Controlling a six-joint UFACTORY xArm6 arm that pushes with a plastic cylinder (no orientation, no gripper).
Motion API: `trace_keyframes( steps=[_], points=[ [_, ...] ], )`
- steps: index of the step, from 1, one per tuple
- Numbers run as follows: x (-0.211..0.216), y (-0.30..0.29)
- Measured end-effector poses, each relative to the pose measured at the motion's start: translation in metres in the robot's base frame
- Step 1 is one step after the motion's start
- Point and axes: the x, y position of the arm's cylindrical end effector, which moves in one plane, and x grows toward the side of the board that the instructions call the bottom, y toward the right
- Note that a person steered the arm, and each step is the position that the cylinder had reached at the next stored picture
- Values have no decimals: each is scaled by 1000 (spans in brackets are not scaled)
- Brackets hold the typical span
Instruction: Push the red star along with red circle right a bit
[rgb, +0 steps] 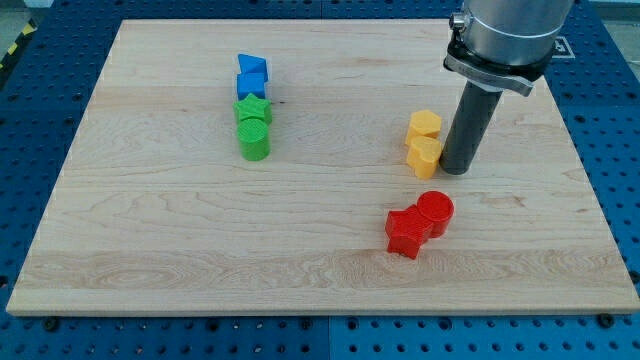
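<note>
So my rod has no fingers to open or close at all, just my tip (457, 170), resting on the wooden board (150, 250) and holding nothing. Going big to small: the board is mostly bare around me. Right against my tip's left side in the view sit the two yellow blocks (424, 143), stacked one above the other, touching or as good as. Below my tip and a little toward the view's left are the red circle (435, 210) and red star (406, 233), pressed together, the star lower-left of the circle. Well off to my tip's left are the blue blocks (252, 76) and green blocks (253, 127) in a column.

Main worry: to shove the reds right I need to get round to the star's left side, and if I swing that way directly I'll clip the yellows. Also, an off-centre push on the star could split the pair apart.
</note>
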Motion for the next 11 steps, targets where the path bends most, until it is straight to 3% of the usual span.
trace_keyframes(
  steps=[2, 3, 4, 5, 7, 8, 10, 11],
  points=[
    [46, 32],
    [91, 33],
    [140, 13],
    [154, -18],
    [144, -160],
    [105, -178],
    [98, -171],
    [98, -141]
  ],
)
